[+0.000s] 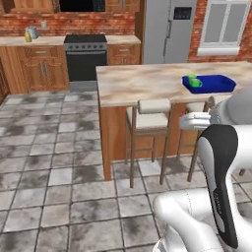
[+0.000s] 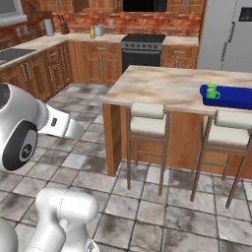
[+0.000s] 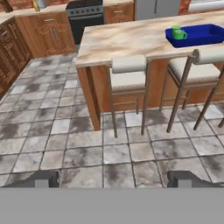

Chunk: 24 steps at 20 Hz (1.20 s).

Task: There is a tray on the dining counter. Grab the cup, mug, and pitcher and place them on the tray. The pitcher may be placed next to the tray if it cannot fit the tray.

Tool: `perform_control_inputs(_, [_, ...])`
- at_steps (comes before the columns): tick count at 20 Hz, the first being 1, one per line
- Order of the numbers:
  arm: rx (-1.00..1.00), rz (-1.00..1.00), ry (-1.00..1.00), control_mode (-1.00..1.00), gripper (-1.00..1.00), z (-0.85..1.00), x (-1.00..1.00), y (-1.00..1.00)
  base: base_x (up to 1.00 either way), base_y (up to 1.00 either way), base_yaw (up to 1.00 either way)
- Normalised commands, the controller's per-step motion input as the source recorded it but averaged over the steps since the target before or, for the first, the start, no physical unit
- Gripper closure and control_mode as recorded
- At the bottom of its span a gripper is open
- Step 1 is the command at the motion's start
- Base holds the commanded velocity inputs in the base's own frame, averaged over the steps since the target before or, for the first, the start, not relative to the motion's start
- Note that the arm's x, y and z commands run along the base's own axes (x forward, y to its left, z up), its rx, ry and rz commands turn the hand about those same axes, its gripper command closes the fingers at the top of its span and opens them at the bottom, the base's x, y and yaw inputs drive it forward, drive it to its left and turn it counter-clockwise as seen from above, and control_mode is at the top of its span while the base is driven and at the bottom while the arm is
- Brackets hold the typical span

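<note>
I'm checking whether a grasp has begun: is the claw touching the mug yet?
Apart. In the hand view, the claw hangs over floor tiles, while the mug sits on the tray far across the dining counter.

base views flank arm, all facing dining counter [image 1: 147, 81]

A home kitchen: brick walls, wooden cabinets [image 1: 42, 69], black stove [image 1: 85, 56], steel fridge [image 1: 169, 29], stone-topped dining counter [image 1: 142, 81], stools [image 1: 147, 118].

Tray [image 1: 216, 84] is set on dining counter [image 1: 142, 81], nr its right end. Mug [image 1: 195, 82] & cup [image 1: 191, 78] are stood in tray's left end, cup just behind mug. Two stools [image 3: 128, 76] are tucked at counter's near side. Stove [image 1: 85, 55] is seen behind, w/ pitcher [image 1: 28, 36] on the kitchen counter [image 1: 19, 41] far left of it.
</note>
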Motion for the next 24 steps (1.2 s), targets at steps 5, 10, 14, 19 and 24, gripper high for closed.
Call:
perform_control_inputs(5, [0.00,0.00,0.00,1.00,-1.00,0.00,0.00,0.00,0.00,1.00,0.00])
perform_control_inputs(10, [0.00,0.00,0.00,1.00,-1.00,0.00,0.00,0.00,0.00,1.00,0.00])
perform_control_inputs(14, [0.00,0.00,0.00,1.00,-1.00,0.00,0.00,0.00,0.00,1.00,0.00])
perform_control_inputs(19, [0.00,0.00,0.00,1.00,-1.00,0.00,0.00,0.00,0.01,1.00,0.00])
perform_control_inputs(24, [0.00,0.00,0.00,1.00,-1.00,0.00,0.00,0.00,0.42,0.96,0.00])
